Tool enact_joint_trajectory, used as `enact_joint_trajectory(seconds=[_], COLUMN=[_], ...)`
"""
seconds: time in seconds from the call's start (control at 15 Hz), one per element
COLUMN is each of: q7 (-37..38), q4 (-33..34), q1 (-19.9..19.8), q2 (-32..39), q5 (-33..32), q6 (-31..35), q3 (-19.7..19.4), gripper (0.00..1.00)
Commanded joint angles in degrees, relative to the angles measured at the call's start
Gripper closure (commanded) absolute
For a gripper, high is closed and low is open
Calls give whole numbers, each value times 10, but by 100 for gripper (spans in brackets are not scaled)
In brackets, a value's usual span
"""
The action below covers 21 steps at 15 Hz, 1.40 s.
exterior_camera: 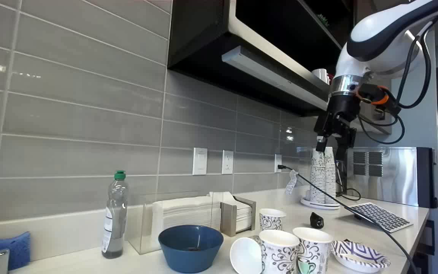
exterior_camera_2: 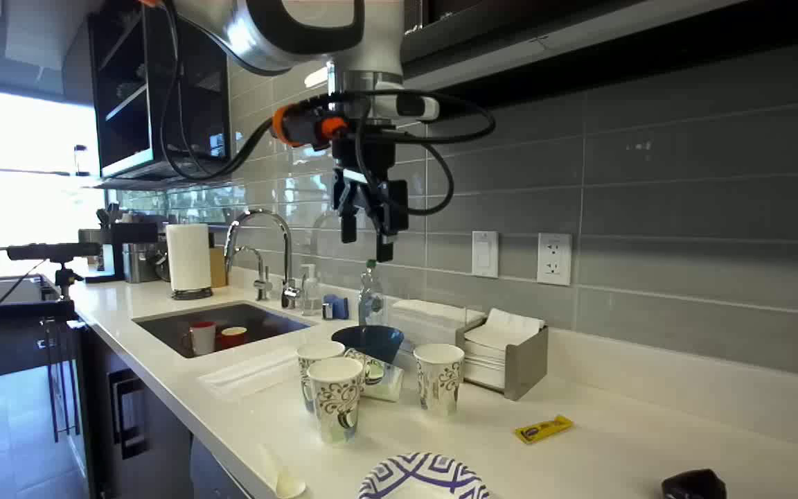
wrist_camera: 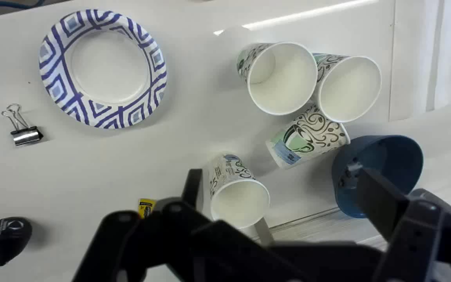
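My gripper (exterior_camera: 331, 149) is open and empty, high above the counter; it also shows in an exterior view (exterior_camera_2: 366, 241) and the wrist view (wrist_camera: 282, 186). In the wrist view an upright patterned paper cup (wrist_camera: 240, 201) and a blue bowl (wrist_camera: 390, 156) appear between and behind the fingers, well below them. A paper cup (wrist_camera: 307, 137) lies on its side beside the bowl. Two upright cups (wrist_camera: 282, 78) (wrist_camera: 347, 89) stand close together near it. A purple-patterned paper plate (wrist_camera: 110, 66), a yellow packet (wrist_camera: 146, 207), a black binder clip (wrist_camera: 26, 135) and a small black object (wrist_camera: 9, 239) lie on the counter.
A napkin holder (exterior_camera_2: 527, 360) and clear-walled napkin box stand along the tiled wall. A soap bottle (exterior_camera: 115, 217), a sink (exterior_camera_2: 260, 326) with mugs, stacked cups (exterior_camera: 318, 179), a keyboard (exterior_camera: 382, 217) and a hanging cable (exterior_camera: 327, 194) are around. Dark cupboards (exterior_camera: 200, 38) hang overhead.
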Motion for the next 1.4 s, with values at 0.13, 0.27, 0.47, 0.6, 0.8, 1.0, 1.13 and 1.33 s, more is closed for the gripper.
enact_joint_trajectory(seconds=[0.13,0.27,0.47,0.6,0.8,1.0,1.13,1.33], q7=[-5,-5,-5,-5,9,11,19,45], q4=[1,1,1,1,11,13,25,44], q1=[-13,-13,-13,-13,-1,21,31,39], q2=[2,2,2,2,27,65,97,150], q5=[6,6,6,6,0,-6,-25,-79], q6=[-2,-2,-2,-2,-7,-14,-2,19], q3=[11,11,11,11,34,75,106,146], gripper=[0,0,0,0,0,0,0,0])
